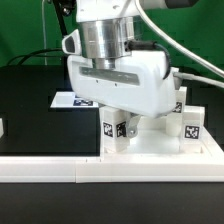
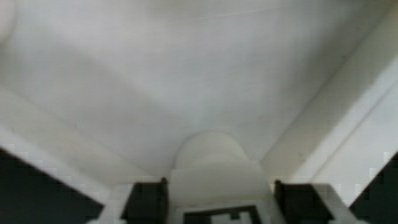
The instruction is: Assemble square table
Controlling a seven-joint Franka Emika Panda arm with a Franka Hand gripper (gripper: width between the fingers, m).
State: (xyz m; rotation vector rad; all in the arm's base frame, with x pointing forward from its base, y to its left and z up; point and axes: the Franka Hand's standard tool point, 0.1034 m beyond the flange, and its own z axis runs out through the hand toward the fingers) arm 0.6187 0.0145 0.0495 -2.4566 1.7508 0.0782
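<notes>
Closest to the exterior camera, a long white rail (image 1: 60,168) ran along the front edge of the black tabletop (image 1: 30,100). Just behind it sat the white square top (image 1: 150,150), toward the exterior view's right, with tagged white legs (image 1: 117,130) standing on it and another leg (image 1: 190,125) at its far right. Behind that, a flat marker board (image 1: 68,99) lay partly hidden by my arm.

My end effector (image 2: 208,195) was low over the top, pointing straight down, wrist vertical and the arm rising out of frame. In the wrist view a rounded white leg (image 2: 214,165) stood between my two dark fingers (image 2: 150,200). They sat close on either side of it, but I could not tell whether they were actually pressing it or merely bracketing it.

I judged the parts to be light, rigid moulded plastic, smooth and a little slippery, unlikely to break but easy to twist crooked. The leg seemed best gripped across its flat sides, midway up, clear of the tag. The top would likely slide if pushed sideways.
</notes>
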